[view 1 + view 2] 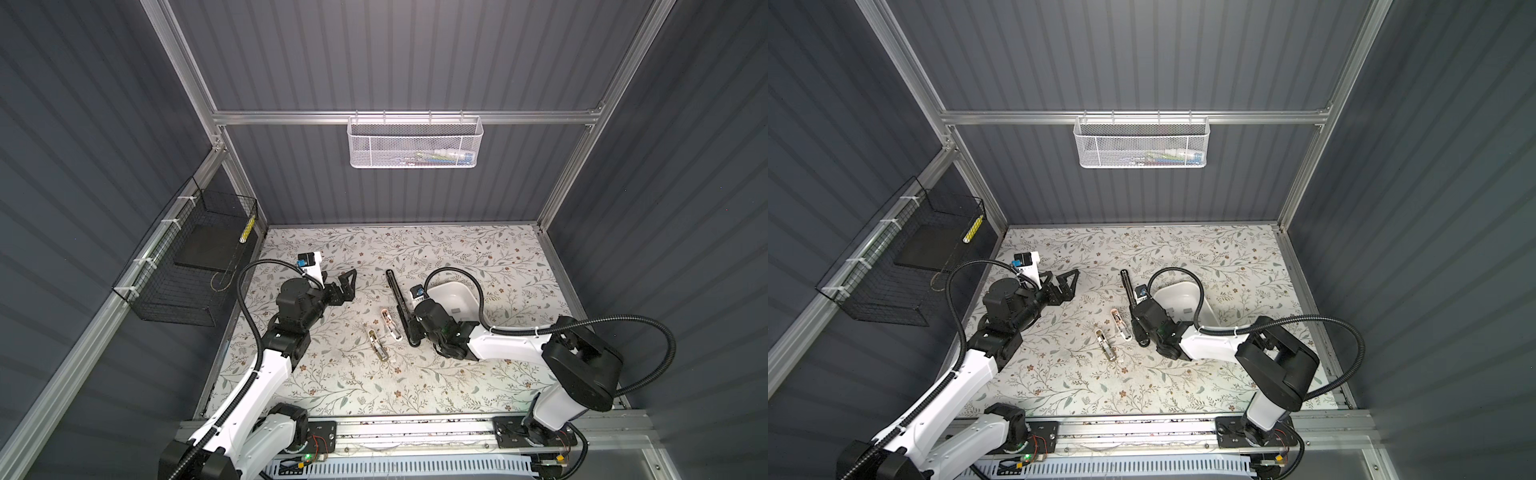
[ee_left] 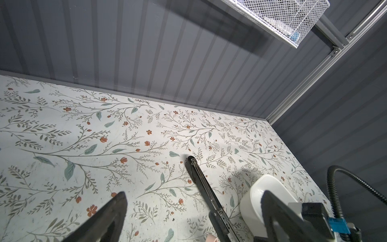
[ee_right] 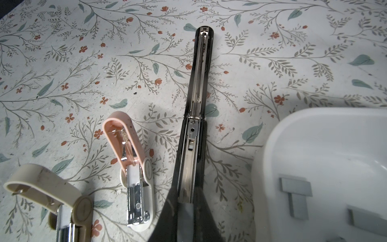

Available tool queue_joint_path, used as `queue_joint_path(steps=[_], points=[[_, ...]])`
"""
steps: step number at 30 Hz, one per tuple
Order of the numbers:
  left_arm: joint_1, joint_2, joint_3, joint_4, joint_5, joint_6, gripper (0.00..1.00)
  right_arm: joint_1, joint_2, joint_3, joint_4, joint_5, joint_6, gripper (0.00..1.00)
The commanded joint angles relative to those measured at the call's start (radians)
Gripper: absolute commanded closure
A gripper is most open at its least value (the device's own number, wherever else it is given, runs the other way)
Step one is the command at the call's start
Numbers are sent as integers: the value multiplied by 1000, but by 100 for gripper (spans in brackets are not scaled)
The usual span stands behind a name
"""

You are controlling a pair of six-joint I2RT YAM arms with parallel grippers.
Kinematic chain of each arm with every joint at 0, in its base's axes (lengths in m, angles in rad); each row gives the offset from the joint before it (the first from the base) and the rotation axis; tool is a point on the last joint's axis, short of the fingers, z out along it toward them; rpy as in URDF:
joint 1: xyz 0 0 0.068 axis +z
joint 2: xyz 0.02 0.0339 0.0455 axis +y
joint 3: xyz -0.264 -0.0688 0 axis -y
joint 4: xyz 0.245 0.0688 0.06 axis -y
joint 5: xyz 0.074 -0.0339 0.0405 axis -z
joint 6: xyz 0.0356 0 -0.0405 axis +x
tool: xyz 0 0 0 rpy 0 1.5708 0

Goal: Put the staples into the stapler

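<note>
A long black stapler (image 1: 395, 297) (image 1: 1128, 291) (image 2: 201, 182) (image 3: 199, 83) lies opened flat on the floral table, its metal channel facing up. My right gripper (image 1: 412, 331) (image 1: 1140, 332) (image 3: 186, 204) is over the stapler's near end, shut on a grey strip of staples (image 3: 185, 218) that lines up with the channel. More staples (image 3: 295, 186) (image 1: 456, 309) lie in the white tray (image 3: 272, 146) (image 1: 465, 289) (image 1: 1179, 284) beside it. My left gripper (image 1: 351, 284) (image 1: 1073, 282) (image 2: 193, 194) hovers open and empty, left of the stapler's far end.
A pink stapler (image 1: 390, 324) (image 3: 132, 159) and a beige stapler (image 1: 378, 345) (image 3: 52, 188) lie opened just left of the black one. A white mesh basket (image 1: 415, 143) hangs on the back wall. A black wire basket (image 1: 187, 270) is mounted on the left wall.
</note>
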Motion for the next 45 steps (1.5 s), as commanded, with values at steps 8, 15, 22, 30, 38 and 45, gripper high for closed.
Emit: queue_joint_path(steps=[8,15,22,30,38,45], points=[[-1,-20,-8,6,20,-3,0,10,36,28,-13,17,21,99],[-1,-20,-8,8,20,-3,0,10,42,32,-17,17,24,99],[-1,-20,-11,8,21,-4,0,12,35,31,-19,12,24,99],[-1,-23,-12,8,21,-4,0,13,42,29,-19,16,24,99],[-1,-25,-13,8,21,-7,0,13,51,29,-17,14,24,99],[-1,-25,-13,8,21,-8,0,13,57,28,-19,12,28,99]])
